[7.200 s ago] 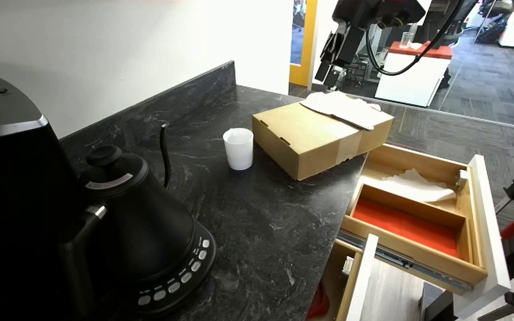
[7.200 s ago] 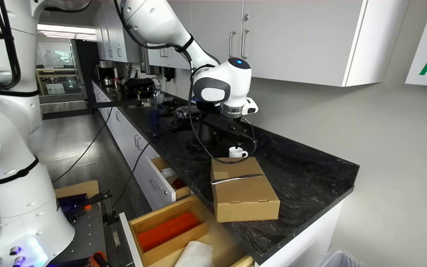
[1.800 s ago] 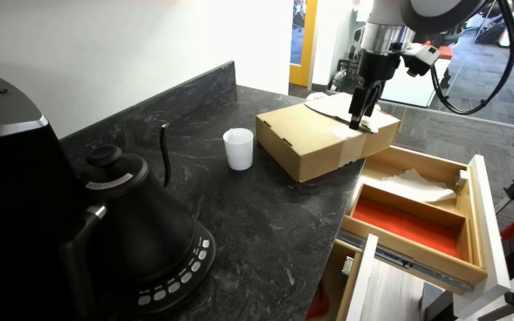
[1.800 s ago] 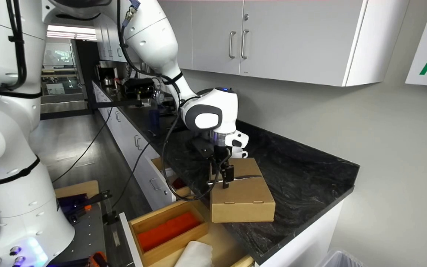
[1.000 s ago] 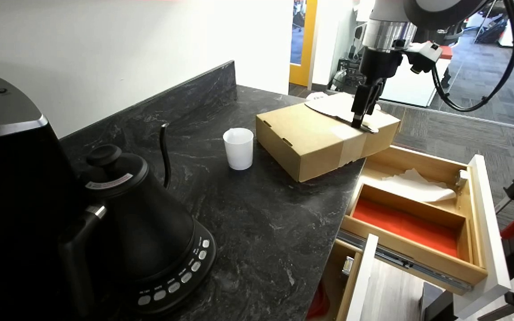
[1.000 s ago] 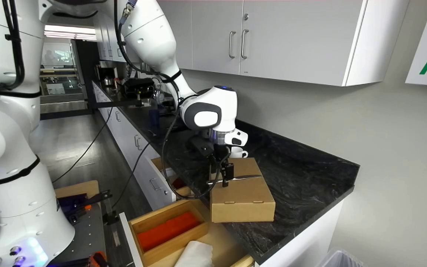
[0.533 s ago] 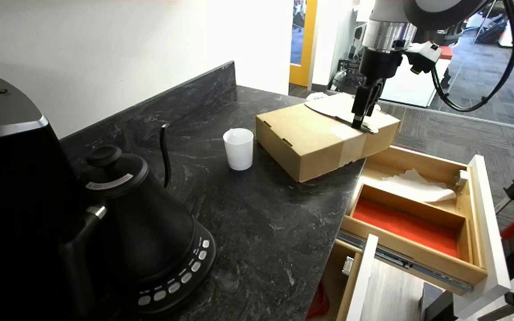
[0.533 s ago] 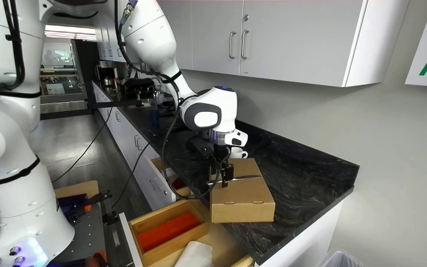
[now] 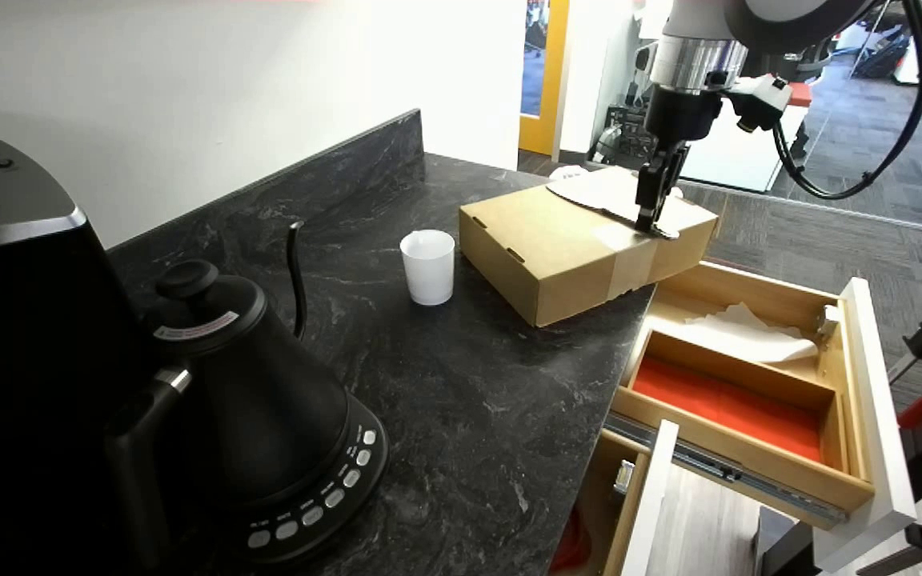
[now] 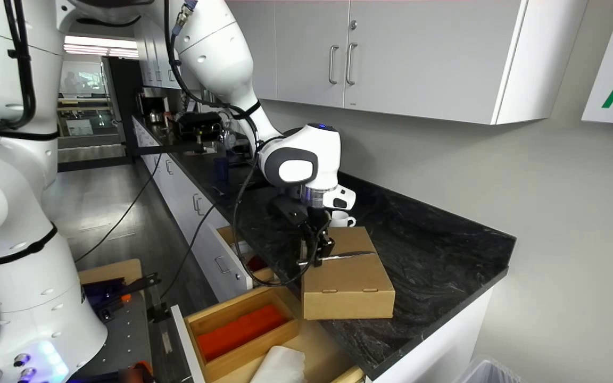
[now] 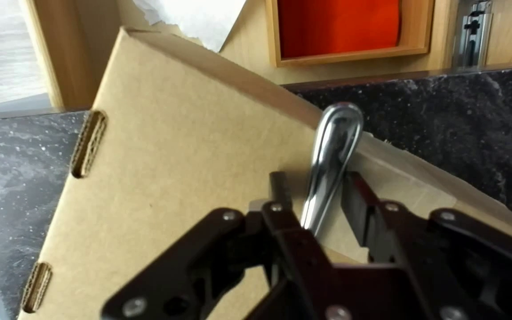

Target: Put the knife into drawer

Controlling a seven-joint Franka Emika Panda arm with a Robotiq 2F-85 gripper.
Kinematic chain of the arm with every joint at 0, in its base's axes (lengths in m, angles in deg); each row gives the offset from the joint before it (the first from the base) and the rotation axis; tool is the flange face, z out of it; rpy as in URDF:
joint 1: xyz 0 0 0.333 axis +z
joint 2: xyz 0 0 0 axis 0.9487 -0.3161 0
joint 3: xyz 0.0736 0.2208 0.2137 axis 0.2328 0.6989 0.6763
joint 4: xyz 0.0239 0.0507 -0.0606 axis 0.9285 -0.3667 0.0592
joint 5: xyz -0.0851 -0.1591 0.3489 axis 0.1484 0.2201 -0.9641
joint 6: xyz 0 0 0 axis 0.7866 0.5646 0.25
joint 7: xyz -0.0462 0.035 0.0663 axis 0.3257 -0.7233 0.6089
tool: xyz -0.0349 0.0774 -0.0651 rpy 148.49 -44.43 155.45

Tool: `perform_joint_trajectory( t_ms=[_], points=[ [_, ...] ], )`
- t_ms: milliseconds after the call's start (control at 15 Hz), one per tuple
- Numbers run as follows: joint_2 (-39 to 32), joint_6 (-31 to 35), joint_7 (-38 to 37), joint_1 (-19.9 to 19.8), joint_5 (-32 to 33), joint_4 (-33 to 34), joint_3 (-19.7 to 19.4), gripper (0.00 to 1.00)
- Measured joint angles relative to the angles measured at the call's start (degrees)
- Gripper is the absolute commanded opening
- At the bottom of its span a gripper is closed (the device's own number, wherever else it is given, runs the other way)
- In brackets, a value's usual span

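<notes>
The knife (image 11: 335,142), lying on the cardboard box (image 11: 185,146) with its rounded end toward one o'clock in the wrist view, is straddled but unpinched by the part-spread claw (image 11: 316,180), whose gap should be closed gently before any lift toward the drawer (image 11: 255,51) at twelve.

Pale wall (image 10: 556,197), grey overhead cabinets (image 10: 423,53), black veined countertop (image 9: 477,432), patterned grey carpet (image 9: 893,148)
</notes>
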Motion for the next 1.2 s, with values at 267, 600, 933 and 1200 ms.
perform_joint_trajectory(
  t_ms=[267,600,933,1200],
  points=[
    [0.03,0.00,0.00,-0.01,0.00,0.00,0.00,0.07],
    [0.03,0.00,0.00,-0.01,0.00,0.00,0.00,0.07],
    [0.03,0.02,1.39,-0.53,-1.67,0.00,1.04,0.07],
    [0.03,0.03,1.47,-0.54,-2.11,0.00,1.32,0.07]
  ],
)
